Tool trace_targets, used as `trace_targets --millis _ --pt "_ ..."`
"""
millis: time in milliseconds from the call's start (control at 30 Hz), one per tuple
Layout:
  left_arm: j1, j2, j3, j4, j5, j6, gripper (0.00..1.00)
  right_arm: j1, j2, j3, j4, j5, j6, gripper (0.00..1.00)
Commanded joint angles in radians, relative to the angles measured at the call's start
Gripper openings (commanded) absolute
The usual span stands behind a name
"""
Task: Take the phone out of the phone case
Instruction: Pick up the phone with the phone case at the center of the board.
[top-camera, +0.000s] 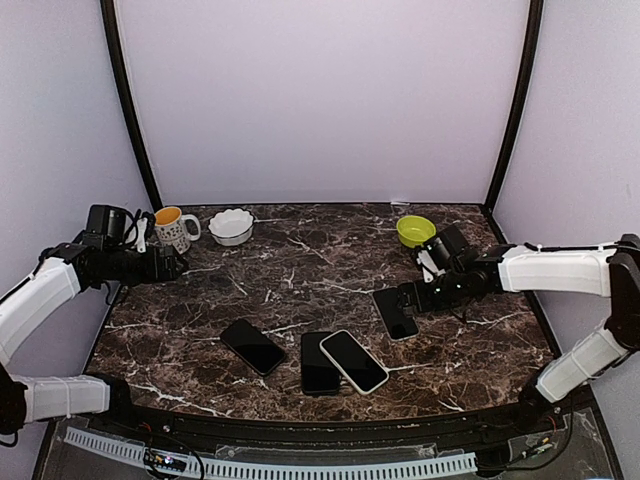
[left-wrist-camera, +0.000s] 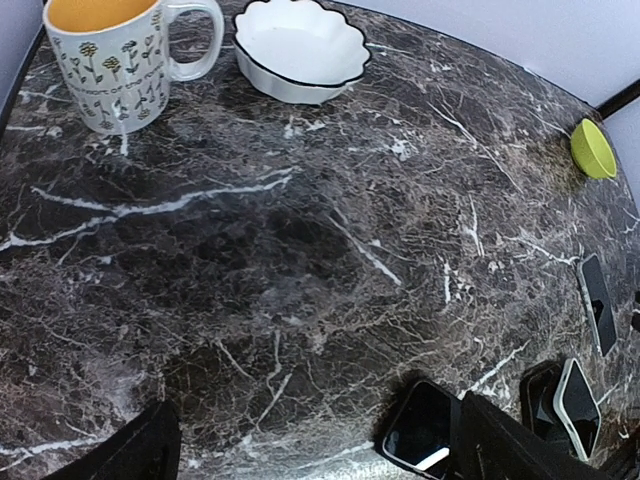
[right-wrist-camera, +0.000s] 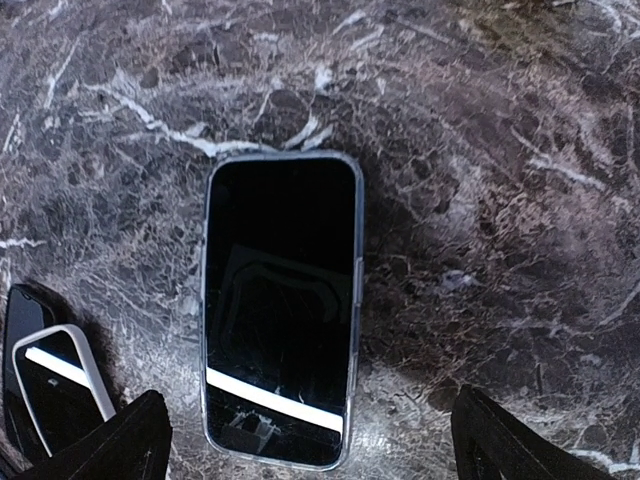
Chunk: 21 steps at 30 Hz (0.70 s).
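While the right arm reaches over the right side of the bench (top-camera: 300, 265), I see its end effector (top-camera: 408, 298) spread wide, holding nothing. Its wrist camera looks straight down between the two fingers (right-wrist-camera: 110, 445) at the phone (right-wrist-camera: 280, 300), which lies flat and face up on the marble, seated inside its clear phone case (right-wrist-camera: 357, 300). The fingertips do not touch it.

Nearer the front edge lie three more handsets. A white-cased phone (top-camera: 353, 361) is tilted against a black phone (top-camera: 318, 363), overlapping it. Another black phone (top-camera: 252, 346) lies apart to their left.

My left end effector (top-camera: 172, 265) hangs at the far left, also wide open and empty. Just behind it stands a flower-patterned mug (top-camera: 175, 230) with a yellow interior. A white scalloped bowl (top-camera: 231, 226) sits beside the mug, and a green bowl (top-camera: 415, 230) sits at the back right, near the right arm.
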<state>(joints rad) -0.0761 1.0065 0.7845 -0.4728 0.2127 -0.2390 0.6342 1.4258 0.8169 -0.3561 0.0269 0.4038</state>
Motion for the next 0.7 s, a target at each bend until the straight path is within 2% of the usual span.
trace_targets --millis 0,433,667 --pt "-0.04 -0.021 -0.013 0.012 0.037 0.017 0.99 0.051 0.047 0.048 -0.068 0.001 0.009 0.99" --pt "-0.057 -0.031 -0.011 0.012 0.077 0.023 0.99 0.201 0.203 0.101 -0.139 0.174 0.156 0.99" --pt "-0.059 -0.045 -0.013 0.019 0.103 0.02 0.99 0.282 0.318 0.191 -0.205 0.287 0.214 0.99"
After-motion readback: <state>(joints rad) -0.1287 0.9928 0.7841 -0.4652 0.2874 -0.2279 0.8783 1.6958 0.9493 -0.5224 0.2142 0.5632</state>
